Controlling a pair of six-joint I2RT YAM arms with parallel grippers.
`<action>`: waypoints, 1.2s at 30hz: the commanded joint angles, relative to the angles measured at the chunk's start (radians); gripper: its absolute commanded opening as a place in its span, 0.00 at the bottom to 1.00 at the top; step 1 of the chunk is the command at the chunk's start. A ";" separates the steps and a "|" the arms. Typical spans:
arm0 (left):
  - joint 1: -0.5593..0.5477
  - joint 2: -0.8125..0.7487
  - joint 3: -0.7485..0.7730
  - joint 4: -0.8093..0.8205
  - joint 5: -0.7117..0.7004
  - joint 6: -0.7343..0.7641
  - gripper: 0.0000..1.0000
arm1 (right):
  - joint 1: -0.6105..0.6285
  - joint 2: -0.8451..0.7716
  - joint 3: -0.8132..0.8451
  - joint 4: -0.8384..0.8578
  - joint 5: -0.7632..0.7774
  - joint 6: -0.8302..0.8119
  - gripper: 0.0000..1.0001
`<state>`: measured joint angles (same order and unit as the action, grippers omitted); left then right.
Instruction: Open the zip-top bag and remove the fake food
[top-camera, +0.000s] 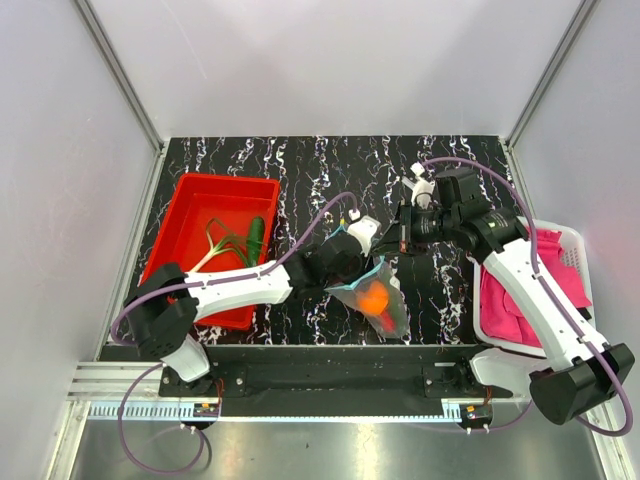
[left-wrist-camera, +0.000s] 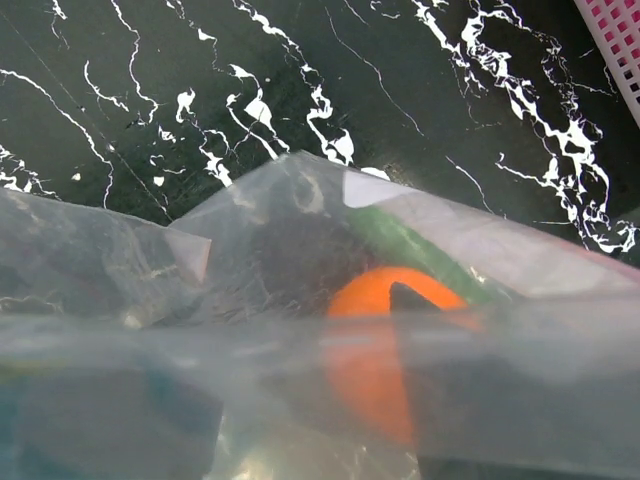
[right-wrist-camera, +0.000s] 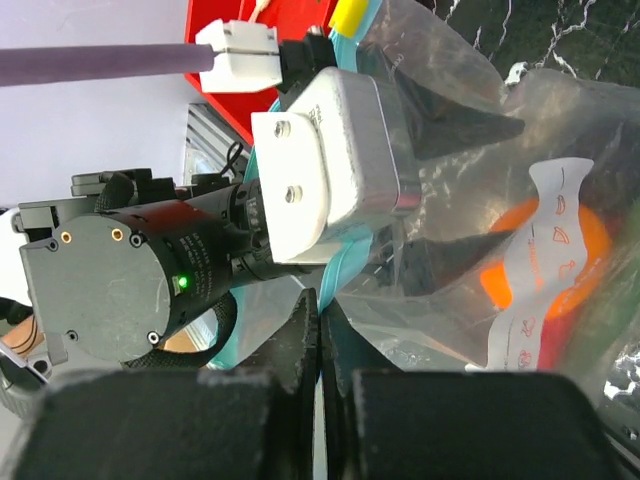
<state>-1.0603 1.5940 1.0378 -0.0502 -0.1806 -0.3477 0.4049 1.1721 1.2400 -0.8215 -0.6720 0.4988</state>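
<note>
The clear zip-top bag (top-camera: 385, 300) hangs between both grippers at the table's middle. An orange fruit (top-camera: 373, 297) and a small red piece (top-camera: 386, 320) are inside it. My left gripper (top-camera: 362, 268) is at the bag's mouth. Its fingers (right-wrist-camera: 465, 125) are spread apart and seen through the plastic. In the left wrist view the bag (left-wrist-camera: 270, 230) fills the lower part of the frame, with the orange fruit (left-wrist-camera: 380, 350) and a green piece (left-wrist-camera: 410, 245) inside. My right gripper (right-wrist-camera: 320, 310) is shut on the bag's teal zip strip (right-wrist-camera: 345, 265). A white label (right-wrist-camera: 535, 270) covers the fruit (right-wrist-camera: 592, 240).
A red tray (top-camera: 190, 190) at the left holds a green onion (top-camera: 222, 245) and a dark green cucumber (top-camera: 257, 232). A white basket (top-camera: 565, 235) with a pink cloth (top-camera: 505, 300) stands at the right edge. Grey walls close in the black marbled table (top-camera: 330, 170).
</note>
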 joint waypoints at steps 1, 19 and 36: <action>-0.015 0.007 0.005 0.053 0.052 0.010 0.67 | -0.014 -0.025 -0.072 0.053 0.002 -0.009 0.00; -0.099 0.173 0.039 -0.022 -0.048 -0.028 0.82 | -0.031 -0.216 -0.283 -0.019 0.150 -0.060 0.00; -0.106 0.144 0.039 -0.045 -0.022 -0.071 0.30 | -0.032 -0.258 -0.332 -0.025 0.209 -0.066 0.00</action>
<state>-1.1614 1.8217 1.0901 -0.0372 -0.1951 -0.4187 0.3767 0.9283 0.9127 -0.8509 -0.4892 0.4492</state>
